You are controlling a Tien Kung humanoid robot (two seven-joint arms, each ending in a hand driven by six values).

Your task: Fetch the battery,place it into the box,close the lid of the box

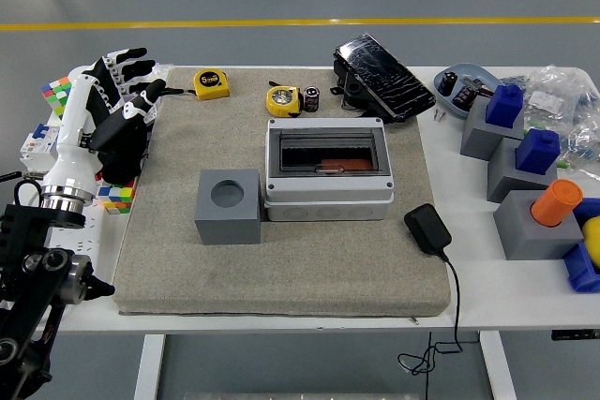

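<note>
A white table (450, 302) is carrying a large grey felt mat (281, 264) that is covering most of its top. At the mat's centre, the grey box (326, 173) is sitting with its dark see-through lid (326, 152) lying down over the opening. Just left of the box, a grey cube with a round hollow (228, 205) is standing on the mat. The robot's black left arm is rising from the lower left corner, and its left hand (111, 81) is hovering over the mat's far left edge with fingers (131, 55) spread and gripping nothing. A black tablet-like device (382, 77) is leaning at the mat's far edge, behind the box. A black power adapter (427, 229) is lying on the mat to the right of the box, its cord trailing over the near edge. Two yellow tape measures (212, 83) are lying along the far edge. The battery (311, 98), a small dark cylinder, is standing just beside the right-hand tape measure, behind the box and well apart from the hand. Grey blocks holding blue and orange pieces (525, 175) are crowding the table's right side.
</note>
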